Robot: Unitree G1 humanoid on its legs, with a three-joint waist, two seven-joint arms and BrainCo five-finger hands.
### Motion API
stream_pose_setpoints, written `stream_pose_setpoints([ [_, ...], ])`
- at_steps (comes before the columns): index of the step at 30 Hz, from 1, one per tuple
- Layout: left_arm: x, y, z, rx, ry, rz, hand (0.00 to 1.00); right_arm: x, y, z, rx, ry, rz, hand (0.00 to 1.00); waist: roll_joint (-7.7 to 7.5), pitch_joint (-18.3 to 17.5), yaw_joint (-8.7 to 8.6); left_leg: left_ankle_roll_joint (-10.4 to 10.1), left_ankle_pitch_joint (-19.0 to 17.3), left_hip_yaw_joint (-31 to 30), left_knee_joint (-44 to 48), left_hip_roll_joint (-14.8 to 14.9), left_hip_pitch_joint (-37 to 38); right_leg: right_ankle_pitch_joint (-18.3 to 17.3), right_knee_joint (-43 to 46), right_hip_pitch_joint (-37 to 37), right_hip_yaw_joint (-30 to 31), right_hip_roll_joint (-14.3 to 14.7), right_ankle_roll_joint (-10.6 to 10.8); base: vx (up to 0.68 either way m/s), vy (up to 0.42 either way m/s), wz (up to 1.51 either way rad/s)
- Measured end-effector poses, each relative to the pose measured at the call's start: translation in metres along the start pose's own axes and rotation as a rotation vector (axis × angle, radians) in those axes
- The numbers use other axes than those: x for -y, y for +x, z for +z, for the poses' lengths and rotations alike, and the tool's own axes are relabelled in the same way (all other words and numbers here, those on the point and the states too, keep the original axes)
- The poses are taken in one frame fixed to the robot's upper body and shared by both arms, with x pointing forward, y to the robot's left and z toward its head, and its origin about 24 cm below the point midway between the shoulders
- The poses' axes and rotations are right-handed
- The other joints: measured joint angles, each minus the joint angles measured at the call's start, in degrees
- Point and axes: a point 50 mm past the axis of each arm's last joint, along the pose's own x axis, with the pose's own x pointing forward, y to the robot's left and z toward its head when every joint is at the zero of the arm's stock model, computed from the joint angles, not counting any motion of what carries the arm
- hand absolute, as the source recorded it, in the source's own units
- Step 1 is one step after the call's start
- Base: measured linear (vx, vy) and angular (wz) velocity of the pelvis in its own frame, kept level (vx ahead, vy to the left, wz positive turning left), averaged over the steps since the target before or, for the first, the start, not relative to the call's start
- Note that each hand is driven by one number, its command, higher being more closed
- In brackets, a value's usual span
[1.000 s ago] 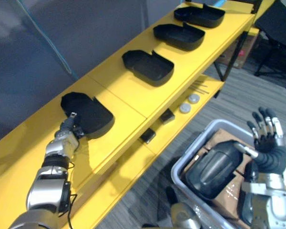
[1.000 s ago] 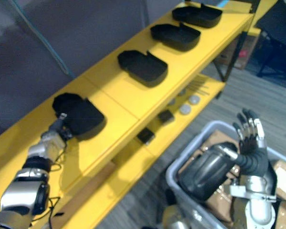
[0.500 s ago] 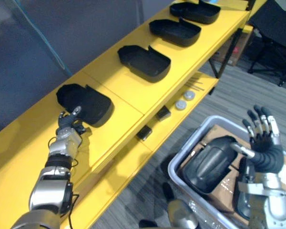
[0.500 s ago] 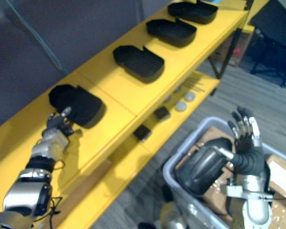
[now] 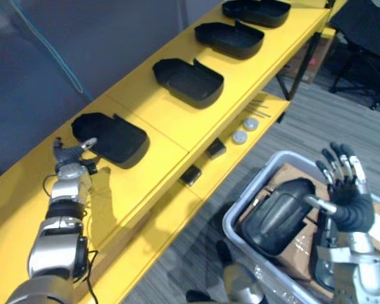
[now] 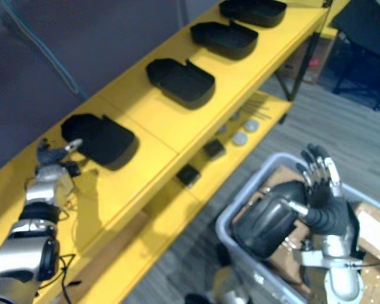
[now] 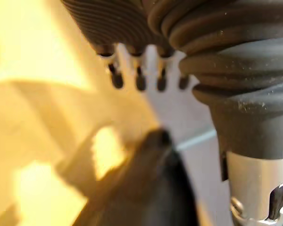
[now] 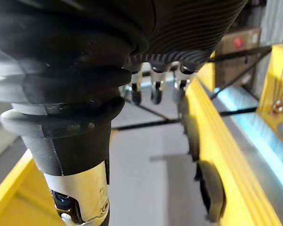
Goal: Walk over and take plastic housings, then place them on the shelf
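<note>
the fingers [image 7: 139, 81] of your left hand [image 5: 68, 161] are straight and spread, holding nothing. the hand hovers over the yellow shelf [image 5: 158, 120], just beside the near end of the nearest housing [image 5: 114, 140]. its thumb tip reaches to that housing's rim, and you cannot tell whether it touches. three more housings [image 5: 189, 81] lie open side up in a row farther along the same top board, well apart from one another.

your right hand [image 5: 348, 195] is raised over the grey bin [image 5: 229, 221] on the floor. its fingers [image 5: 342, 163] are straight and fanned upward, gripping nothing. its thumb is in the air well above a rounded dark housing [image 5: 275, 216] that sits dome up inside the bin, on cardboard [image 5: 285, 177].

on the shelf's lower board you have two round discs [image 5: 246, 130] side by side and two small dark blocks [image 5: 216, 149] nearer to you.
</note>
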Motion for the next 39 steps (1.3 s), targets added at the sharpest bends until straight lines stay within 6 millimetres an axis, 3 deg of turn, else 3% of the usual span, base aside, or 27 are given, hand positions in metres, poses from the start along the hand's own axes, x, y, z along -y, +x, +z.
stream_pose_setpoints([
  [4,-0.002,-0.001,0.02,0.12,-0.015,0.022,0.0,0.0,0.005,0.0,0.006,0.026,0.059,0.0,0.07,-0.05,1.38,0.71,0.46,-1.76,-0.18,-0.21,-0.4,0.04,-0.01,0.54,-2.08,-0.63,-0.04,-0.07,0.025,0.26],
  [7,-0.007,-0.007,0.023,0.2,-0.002,0.023,0.0,-0.004,0.017,-0.014,-0.034,0.055,0.109,0.0,0.49,-0.55,3.08,1.13,0.77,-3.58,-0.76,-0.38,-0.61,0.02,-0.02,1.13,-3.97,-1.06,-0.05,-0.11,0.047,0.31],
  [11,-0.007,-0.024,-0.002,0.23,0.046,-0.021,0.0,0.0,0.035,-0.047,-0.164,0.055,0.117,0.0,1.47,-2.99,6.17,1.18,1.11,-7.11,-0.74,-0.4,-1.07,0.0,-0.03,2.48,-7.55,-1.8,0.0,-0.06,0.05,0.42],
  [13,-0.003,-0.037,-0.014,0.244,0.045,-0.059,0.0,0.008,0.047,-0.064,-0.22,0.024,0.083,0.0,1.27,-3.89,8.09,1.16,1.21,-8.58,-0.81,-0.4,-0.75,-0.44,-0.04,3.49,-9.1,-2.08,-0.46,-0.04,0.057,0.46],
  [16,0.006,-0.07,-0.034,0.244,-0.021,-0.125,0.0,0.023,0.068,-0.085,-0.295,-0.032,-0.019,0.0,0.91,-5.36,11.33,1.14,1.48,-11.66,-0.76,-0.59,-0.81,-0.93,-0.04,5.06,-12.29,-2.68,0.25,-0.02,0.066,0.51],
  [19,-0.008,-0.106,-0.053,0.223,-0.088,-0.111,0.0,0.031,0.083,-0.094,-0.321,-0.086,-0.126,0.0,0.34,-6.84,14.73,1.35,1.95,-15.58,-0.64,-0.88,-1.8,-1.24,-0.04,6.06,-16.06,-3.4,0.45,0.0,0.071,0.59],
  [21,-0.021,-0.113,-0.061,0.202,-0.099,-0.073,0.0,0.035,0.089,-0.099,-0.337,-0.103,-0.179,0.0,-0.16,-7.6,16.49,1.41,2.24,-17.09,-0.58,-0.98,-2.49,-1.26,-0.04,6.22,-17.56,-3.61,0.48,0.01,0.064,0.54],
  [22,-0.038,-0.116,-0.074,0.156,-0.106,0.005,0.0,0.038,0.097,-0.102,-0.355,-0.117,-0.225,0.0,-0.57,-7.69,18.11,1.48,2.45,-18.59,-0.56,-1.09,-2.53,-1.25,-0.04,6.98,-19.01,-3.79,0.48,0.0,0.059,0.51],
  [25,-0.068,-0.124,-0.1,0.067,-0.081,0.122,0.0,0.041,0.107,-0.108,-0.385,-0.112,-0.285,0.0,-1.38,-8.1,20.34,1.64,2.69,-20.51,-0.54,-1.22,-2.62,-1.32,-0.06,7.92,-21.44,-4.02,0.55,-0.01,0.056,0.41],
  [27,-0.091,-0.134,-0.136,-0.046,0.032,0.18,0.0,0.044,0.12,-0.113,-0.421,-0.101,-0.327,0.0,-2.35,-8.27,22.82,1.59,2.86,-22.19,-0.59,-1.27,-3.44,-1.49,-0.07,8.12,-23.1,-4.16,0.3,-0.04,0.066,0.37],
  [28,-0.095,-0.137,-0.145,-0.081,0.055,0.188,0.0,0.044,0.123,-0.113,-0.426,-0.096,-0.332,0.0,-2.73,-8.27,23.21,1.46,2.95,-22.76,-0.63,-1.33,-3.69,-1.55,-0.07,8.09,-23.47,-4.22,0.23,-0.05,0.057,0.43],
  [30,-0.106,-0.152,-0.184,-0.238,0.117,0.216,0.0,0.046,0.135,-0.116,-0.446,-0.07,-0.35,0.0,-3.88,-8.23,25.11,1.43,3.59,-23.97,-0.76,-1.36,-4.52,-1.79,-0.07,7.95,-24.87,-4.28,-0.08,-0.03,0.032,0.33],
  [33,-0.11,-0.182,-0.229,-0.423,0.169,0.192,0.0,0.05,0.149,-0.116,-0.476,-0.062,-0.363,0.0,-4.16,-8.07,26.27,1.19,3.86,-24.74,-0.8,-1.35,-4.65,-2.16,-0.07,8.32,-26.15,-4.34,-0.21,-0.01,0.023,0.17],
  [39,-0.112,-0.203,-0.258,-0.527,0.224,0.099,0.0,0.063,0.157,-0.116,-0.542,-0.094,-0.4,0.0,-4.37,-7.81,26.53,0.51,4.38,-24.37,-1.89,-1.06,-4.03,-3.32,-0.07,8.53,-26.39,-4.06,-0.55,0.03,0.023,0.04],
])
